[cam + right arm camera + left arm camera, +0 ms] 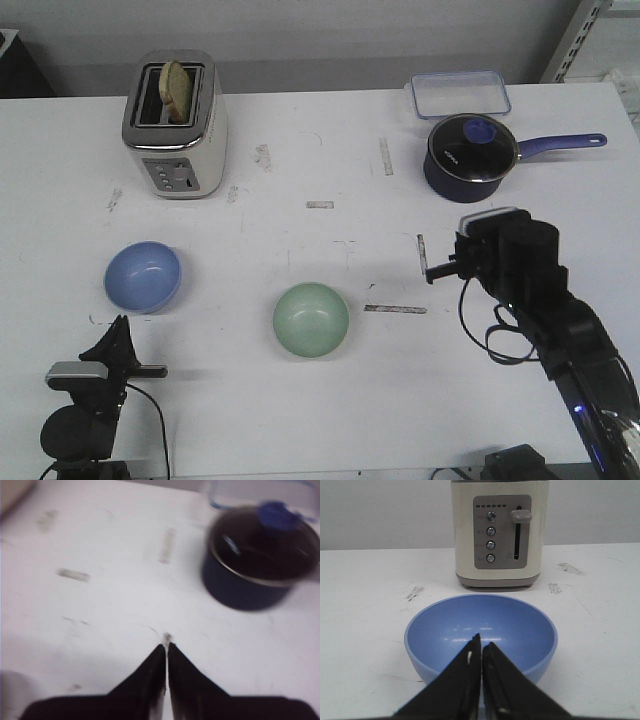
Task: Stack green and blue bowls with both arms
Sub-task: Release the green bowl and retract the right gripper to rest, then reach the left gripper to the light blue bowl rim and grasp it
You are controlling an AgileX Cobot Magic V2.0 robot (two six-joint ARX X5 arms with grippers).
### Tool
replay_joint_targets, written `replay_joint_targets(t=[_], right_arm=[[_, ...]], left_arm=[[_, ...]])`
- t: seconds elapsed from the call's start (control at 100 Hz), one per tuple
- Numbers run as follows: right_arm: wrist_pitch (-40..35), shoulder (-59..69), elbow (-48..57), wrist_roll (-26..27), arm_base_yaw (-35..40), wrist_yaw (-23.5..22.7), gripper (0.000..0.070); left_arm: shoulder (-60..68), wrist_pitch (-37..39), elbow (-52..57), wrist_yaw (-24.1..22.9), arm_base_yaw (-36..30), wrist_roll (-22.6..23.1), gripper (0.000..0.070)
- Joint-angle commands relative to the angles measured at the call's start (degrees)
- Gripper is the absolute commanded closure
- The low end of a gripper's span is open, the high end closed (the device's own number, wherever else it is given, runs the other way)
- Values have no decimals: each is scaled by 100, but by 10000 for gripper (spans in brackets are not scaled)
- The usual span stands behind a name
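The periwinkle blue bowl [143, 276] sits upright on the white table at the left. The mint green bowl [311, 318] sits upright near the middle, apart from it. My left gripper [121, 328] is just on the near side of the blue bowl, low over the table. In the left wrist view the gripper [481, 644] is shut and empty, its tips in front of the blue bowl [510, 625]. My right gripper [424, 262] hovers to the right of the green bowl. In the blurred right wrist view it [166, 647] is shut and empty over bare table.
A cream toaster [176, 125] with toast stands at the back left, behind the blue bowl [495, 532]. A dark navy saucepan [472, 155] with a long handle and a clear lidded box [458, 95] stand at the back right; the pan shows in the right wrist view [257, 562].
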Motion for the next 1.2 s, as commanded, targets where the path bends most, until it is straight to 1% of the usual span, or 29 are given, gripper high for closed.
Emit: replay_joint_targets(t=[0.0,0.16,0.34,0.41,0.49,0.52,0.59,0.68,0.78,0.85,1.03,1.11,1.19], right_arm=[[234,-334,-428,-116,-157,11,700],[715,-1412,-1714,-79,-402,13,700],[901,-2603,-2776,-79,-426,11,700],[905,-3025,-3001,-79,-426,11,700],[901,-3394,-3128,-81,-426,13,700],[905,-3497,-3147,-81,-426,13,700],[925,-3661,-3150,-81,-426,13,700],[940,-3729,-3150,-81,-426,13,700],[920,-3722,-3150,-81,-426,11,700],[931,-3685,-3150,-81,-426,13,700],[940,-3652,-3150,-83,-426,11,700],[940,-3650,-3150,-83,-426,11,700],[938,-3633,-3150,-83,-426,11,700]], left_arm=[[-11,55,-120,-11,9,74,699],[-11,55,-120,-11,9,72,699],[-11,52,-120,-11,9,68,699],[-11,57,-120,-11,9,13,699],[-11,162,-98,-44,11,-555,699],[-11,256,-81,-55,11,-693,699],[-11,540,-13,-55,9,-732,699],[4,866,229,-55,9,-638,699],[166,765,820,-55,9,-476,699],[461,531,1412,-52,9,-363,699],[1818,-234,3318,-68,15,107,699],[2535,-560,4194,-269,22,278,699],[3228,-894,5018,-439,28,286,699]])
